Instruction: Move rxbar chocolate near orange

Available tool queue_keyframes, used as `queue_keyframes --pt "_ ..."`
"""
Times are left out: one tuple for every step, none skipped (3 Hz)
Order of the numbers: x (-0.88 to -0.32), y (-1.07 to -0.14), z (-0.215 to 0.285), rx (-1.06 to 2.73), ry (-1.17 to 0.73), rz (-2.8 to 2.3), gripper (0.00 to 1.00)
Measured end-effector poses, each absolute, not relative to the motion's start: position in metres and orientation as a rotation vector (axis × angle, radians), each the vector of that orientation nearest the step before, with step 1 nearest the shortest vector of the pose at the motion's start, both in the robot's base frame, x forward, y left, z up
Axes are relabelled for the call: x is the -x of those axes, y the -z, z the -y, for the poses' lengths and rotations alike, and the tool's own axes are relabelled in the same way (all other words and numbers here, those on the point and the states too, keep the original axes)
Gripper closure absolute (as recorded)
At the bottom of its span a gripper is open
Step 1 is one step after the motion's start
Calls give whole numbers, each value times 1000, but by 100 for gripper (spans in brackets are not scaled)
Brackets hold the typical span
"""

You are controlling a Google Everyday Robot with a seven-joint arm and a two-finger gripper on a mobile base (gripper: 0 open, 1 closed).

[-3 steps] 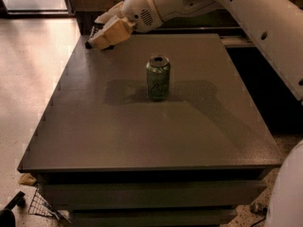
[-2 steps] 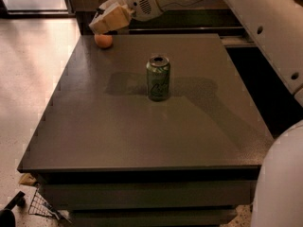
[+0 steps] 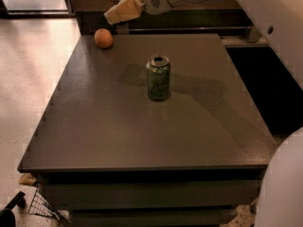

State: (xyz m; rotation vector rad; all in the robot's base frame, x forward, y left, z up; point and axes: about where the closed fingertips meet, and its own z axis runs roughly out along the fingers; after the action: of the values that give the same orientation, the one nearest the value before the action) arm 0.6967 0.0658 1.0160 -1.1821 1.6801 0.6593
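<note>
The orange is a small round fruit at the far left corner of the dark table. My gripper hangs above the table's far edge, a little up and to the right of the orange and apart from it. The white arm reaches in from the upper right. The rxbar chocolate does not show on the table or anywhere else in the camera view.
A green soda can stands upright near the middle of the table. Pale floor lies to the left. A dark shelf runs behind the table. A wire object sits on the floor at the lower left corner.
My gripper has risen from the table's far left corner and drifted right. The orange it covered now shows. The can has not moved.
</note>
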Motion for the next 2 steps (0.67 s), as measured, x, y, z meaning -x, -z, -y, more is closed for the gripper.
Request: queue_keyframes --pt "-697 -1016 -65 1179 -659 -1683 100" --pt "-709 -1010 -54 1116 -653 -1733 100"
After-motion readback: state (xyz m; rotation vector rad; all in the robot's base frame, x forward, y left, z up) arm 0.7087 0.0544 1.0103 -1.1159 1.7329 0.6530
